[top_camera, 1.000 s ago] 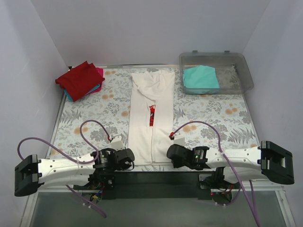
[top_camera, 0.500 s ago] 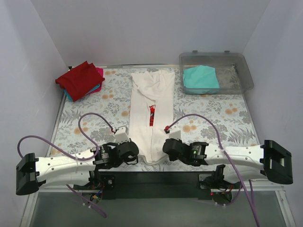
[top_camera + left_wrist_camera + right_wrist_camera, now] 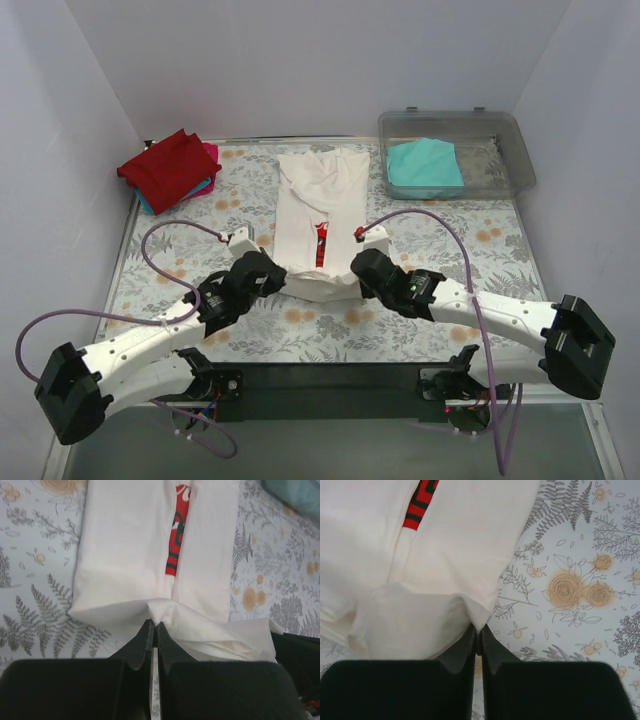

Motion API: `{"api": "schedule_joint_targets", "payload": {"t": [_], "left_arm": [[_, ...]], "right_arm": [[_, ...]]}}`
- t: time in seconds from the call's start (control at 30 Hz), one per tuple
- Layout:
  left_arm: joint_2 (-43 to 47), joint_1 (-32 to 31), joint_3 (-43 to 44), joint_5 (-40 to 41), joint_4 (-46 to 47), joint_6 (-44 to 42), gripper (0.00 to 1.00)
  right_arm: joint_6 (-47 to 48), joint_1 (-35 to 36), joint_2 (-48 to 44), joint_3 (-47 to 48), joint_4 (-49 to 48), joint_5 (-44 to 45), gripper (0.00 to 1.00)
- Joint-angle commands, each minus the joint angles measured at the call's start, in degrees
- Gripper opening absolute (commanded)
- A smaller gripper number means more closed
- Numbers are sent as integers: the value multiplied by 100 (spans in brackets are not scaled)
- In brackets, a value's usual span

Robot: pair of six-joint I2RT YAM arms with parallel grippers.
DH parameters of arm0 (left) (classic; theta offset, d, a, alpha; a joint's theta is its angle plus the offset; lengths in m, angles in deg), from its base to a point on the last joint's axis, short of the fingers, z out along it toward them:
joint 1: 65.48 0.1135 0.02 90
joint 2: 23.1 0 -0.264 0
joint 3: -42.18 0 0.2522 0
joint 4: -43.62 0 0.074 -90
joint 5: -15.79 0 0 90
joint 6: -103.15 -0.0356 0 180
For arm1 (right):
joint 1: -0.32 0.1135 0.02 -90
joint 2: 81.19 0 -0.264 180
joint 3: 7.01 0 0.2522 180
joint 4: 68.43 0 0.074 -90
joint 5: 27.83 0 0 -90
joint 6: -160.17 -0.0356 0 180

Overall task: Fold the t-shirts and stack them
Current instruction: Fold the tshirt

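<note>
Left gripper (image 3: 152, 626) and right gripper (image 3: 479, 630) clenched on the near edge of the long white cloth t-shirt with a red print (image 3: 318, 195), stretched lengthwise mid-table on the flowered tablecloth (image 3: 450, 250). Far-left corner: red folded t-shirt (image 3: 168, 168); far right: teal folded t-shirt (image 3: 424, 166) inside the clear plastic bin (image 3: 520, 155).

Left arm (image 3: 140, 345) and right arm (image 3: 490, 315) reaching forward and leaning in, left gripper (image 3: 153, 626) and right gripper (image 3: 479, 630) side by side, each pinched tight on the white t-shirt (image 3: 320, 190)
</note>
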Motion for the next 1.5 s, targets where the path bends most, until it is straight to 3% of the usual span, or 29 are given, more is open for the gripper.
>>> {"api": "schedule_joint_targets", "payload": {"t": [0.0,0.2,0.3,0.43,0.67,1.4,1.43,1.47], "left_arm": [[-447,697,49,-615,1087,-762,0],[-1616,1822,583,-1652,2118,-1367,0],[-2372,2044,1233,-1910,1996,-1579,0],[-3014,2403,1481,-2331,2311,-1632,0],[-3946,2703,2096,-2569,2426,-1729,0],[-5326,3301,3213,-3140,2461,-1949,0],[-5362,3310,3300,-3132,2444,-1993,2],[-5379,3301,3353,-3105,2400,-2010,26]], "right_arm": [[687,-555,211,344,-654,-283,1],[1337,-1260,1089,924,-1147,-837,1],[1487,-1514,1634,1363,-1183,-995,1],[1619,-1761,2301,1872,-1227,-1181,1],[1760,-2174,2927,2339,-1227,-1383,1],[2033,-2816,3982,3359,-1113,-1805,1],[2041,-2833,3999,3411,-1086,-1796,1],[2042,-2860,4008,3490,-1043,-1787,8]]}}
